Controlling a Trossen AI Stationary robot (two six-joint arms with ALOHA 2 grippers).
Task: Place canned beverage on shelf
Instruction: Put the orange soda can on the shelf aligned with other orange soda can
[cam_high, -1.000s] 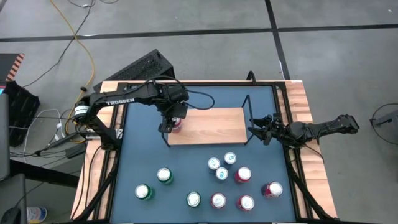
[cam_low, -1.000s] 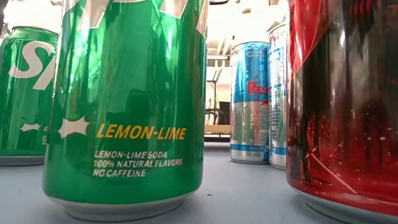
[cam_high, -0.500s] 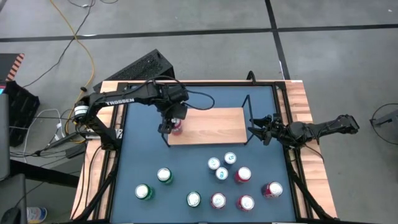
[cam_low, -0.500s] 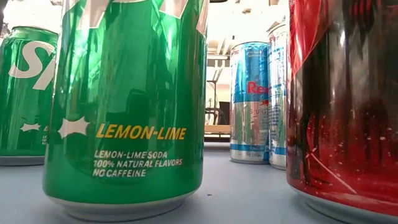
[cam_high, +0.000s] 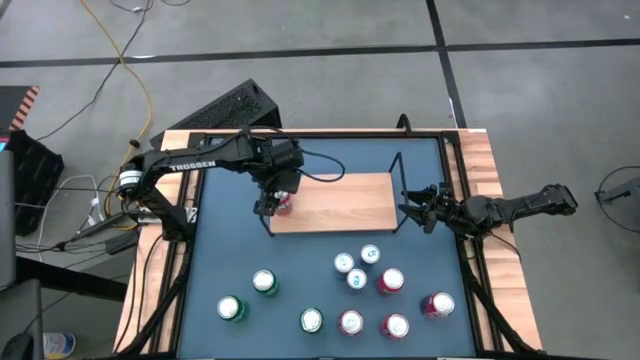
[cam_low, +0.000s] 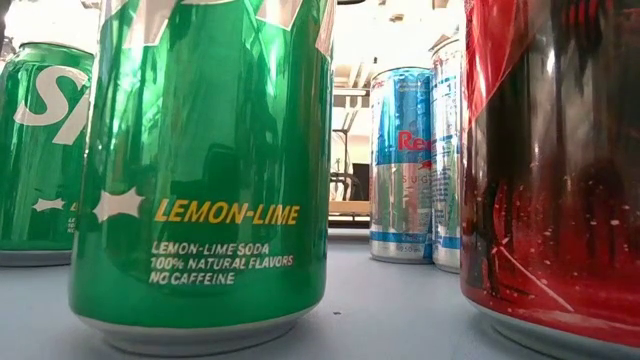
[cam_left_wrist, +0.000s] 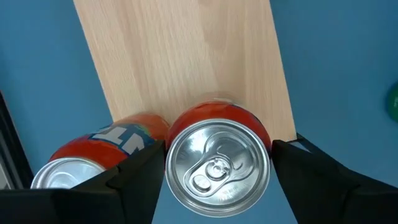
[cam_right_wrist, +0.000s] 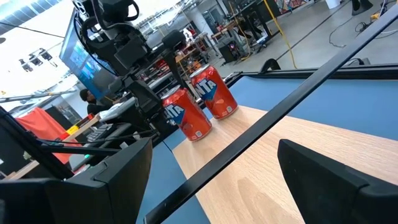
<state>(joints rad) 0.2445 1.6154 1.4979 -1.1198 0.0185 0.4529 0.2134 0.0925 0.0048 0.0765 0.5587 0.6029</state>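
High view puts the left gripper (cam_high: 273, 200) over the left end of the shelf (cam_high: 345, 202), fingers spread to either side of an orange can (cam_left_wrist: 217, 163) that stands upright on the board. In the left wrist view no gap shows between either dark finger (cam_left_wrist: 134, 180) and the can's wall. A second orange can (cam_left_wrist: 102, 154) stands just beside it, near one finger, hard by the board's end and its black wire frame (cam_high: 268, 212). Ahead of the fingers the light wood lies bare, leaving most of the board open. The can between the fingers has a silver top with its pull tab unbroken. The right gripper (cam_high: 410, 210), jaws wide apart, waits at the shelf's right end, just outside the wire frame there.
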